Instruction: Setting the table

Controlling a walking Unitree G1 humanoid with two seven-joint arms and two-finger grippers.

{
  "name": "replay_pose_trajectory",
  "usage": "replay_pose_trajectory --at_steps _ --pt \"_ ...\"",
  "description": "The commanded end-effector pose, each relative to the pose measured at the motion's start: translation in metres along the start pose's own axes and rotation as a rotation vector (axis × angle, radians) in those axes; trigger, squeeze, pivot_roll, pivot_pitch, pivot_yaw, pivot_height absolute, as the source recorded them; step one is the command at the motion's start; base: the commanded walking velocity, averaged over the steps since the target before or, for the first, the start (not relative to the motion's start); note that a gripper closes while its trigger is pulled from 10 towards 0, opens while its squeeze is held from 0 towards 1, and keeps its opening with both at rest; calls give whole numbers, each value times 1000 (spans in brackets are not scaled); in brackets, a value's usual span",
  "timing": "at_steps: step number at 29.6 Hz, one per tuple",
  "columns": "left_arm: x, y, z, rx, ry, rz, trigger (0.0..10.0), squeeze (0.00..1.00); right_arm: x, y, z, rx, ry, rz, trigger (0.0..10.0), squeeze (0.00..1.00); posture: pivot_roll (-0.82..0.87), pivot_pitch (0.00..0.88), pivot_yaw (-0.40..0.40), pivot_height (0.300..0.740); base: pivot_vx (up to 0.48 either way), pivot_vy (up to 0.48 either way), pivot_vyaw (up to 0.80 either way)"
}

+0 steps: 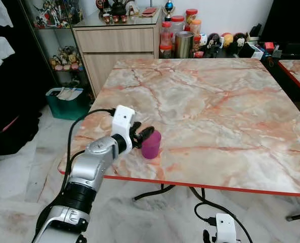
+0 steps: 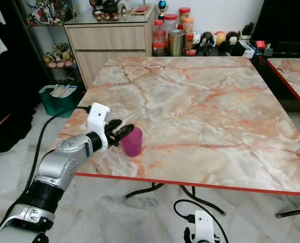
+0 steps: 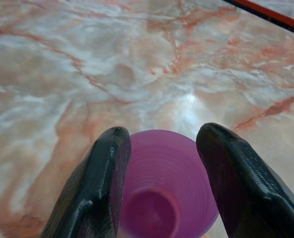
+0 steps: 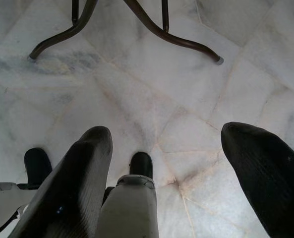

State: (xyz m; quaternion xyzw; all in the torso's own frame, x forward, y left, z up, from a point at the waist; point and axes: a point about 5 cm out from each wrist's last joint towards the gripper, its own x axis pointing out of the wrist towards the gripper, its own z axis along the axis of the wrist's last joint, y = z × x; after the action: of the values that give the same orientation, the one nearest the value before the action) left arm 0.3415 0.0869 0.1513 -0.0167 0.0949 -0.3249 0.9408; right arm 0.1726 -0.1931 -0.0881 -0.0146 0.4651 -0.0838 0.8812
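A purple plastic cup stands upright on the marble table, close to its front left edge. My left gripper reaches in from the left, and its two black fingers are open close to the cup's rim. The cup's inside looks empty. My right gripper hangs low under the table's front edge, fingers spread wide over the marble floor, holding nothing.
A wooden cabinet and several jars and figurines line the wall behind the table. A green bin sits on the floor at left. A second marble table stands to the right. Table legs and a black cable lie below.
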Motion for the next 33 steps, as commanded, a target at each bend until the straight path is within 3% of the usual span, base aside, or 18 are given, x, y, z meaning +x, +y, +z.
replay_pose_trajectory --at_steps 1,10,19,24,33 --pt "1 0 -2 13 26 18 10000 0 1 2 5 2 -9 3 10000 0 16 0 51 740 0 0 0" --pt "5 7 3 2 11 96 10000 0 1 2 6 -3 -13 5 10000 0 12 0 51 740 0 0 0" --pt "-1 20 12 24 -8 141 10000 0 1 3 7 -2 -15 8 10000 0 15 0 52 740 0 0 0" --pt "-5 31 1 29 47 168 10000 0 1 4 6 1 -13 9 10000 0 14 0 52 740 0 0 0" --pt "-9 37 -7 24 85 185 10000 0 1 3 7 0 -14 10 10000 0 14 0 50 740 0 0 0"
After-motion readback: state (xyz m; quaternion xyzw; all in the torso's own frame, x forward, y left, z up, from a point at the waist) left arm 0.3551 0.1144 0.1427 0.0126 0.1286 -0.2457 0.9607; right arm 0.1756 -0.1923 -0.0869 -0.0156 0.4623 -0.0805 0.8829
